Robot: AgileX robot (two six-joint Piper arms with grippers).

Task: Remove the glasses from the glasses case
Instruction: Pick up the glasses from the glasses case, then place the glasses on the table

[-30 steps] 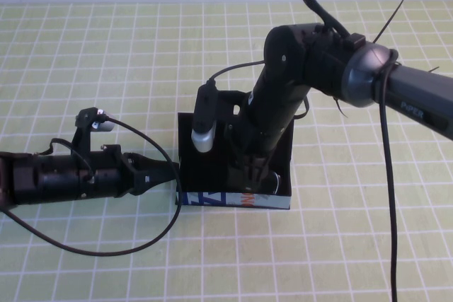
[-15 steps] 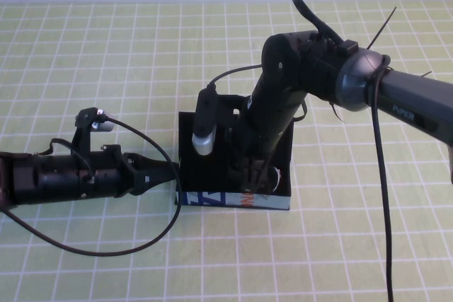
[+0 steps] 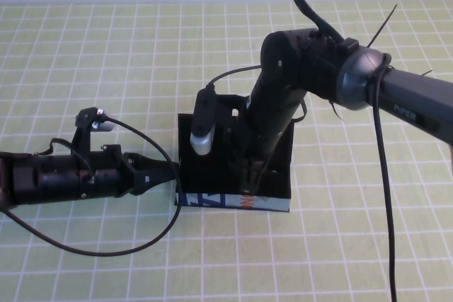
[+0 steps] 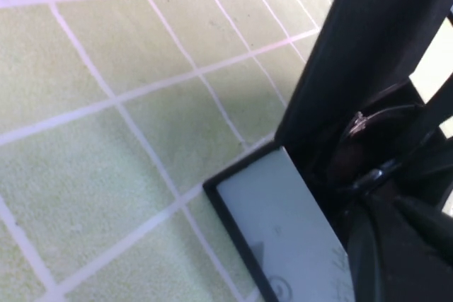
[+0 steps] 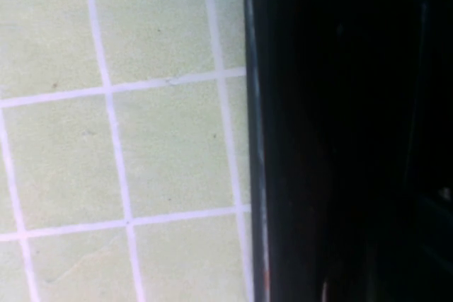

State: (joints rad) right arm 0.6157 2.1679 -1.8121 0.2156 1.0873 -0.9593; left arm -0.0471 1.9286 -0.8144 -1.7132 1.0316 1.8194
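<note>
The glasses case (image 3: 233, 202) lies open in the middle of the table, black with a pale blue printed long side facing me. My right gripper (image 3: 251, 175) reaches steeply down into the case, and its tip is lost in the dark interior. The glasses cannot be told apart from the black inside in any view. My left gripper (image 3: 174, 170) lies low on the table, shut to a point, with its tip against the case's left end. The left wrist view shows the case's corner and pale blue side (image 4: 283, 224). The right wrist view shows only the case's black wall (image 5: 318, 132) beside the cloth.
A green checked cloth (image 3: 106, 68) covers the table. The case's black lid (image 3: 283, 139) lies open behind the right arm. Cables (image 3: 141, 245) loop from both arms, one across the cloth in front of the left arm.
The right arm has hardly moved in the case. A small bright glint at the case's front right is no longer seen. The left arm has not moved.
</note>
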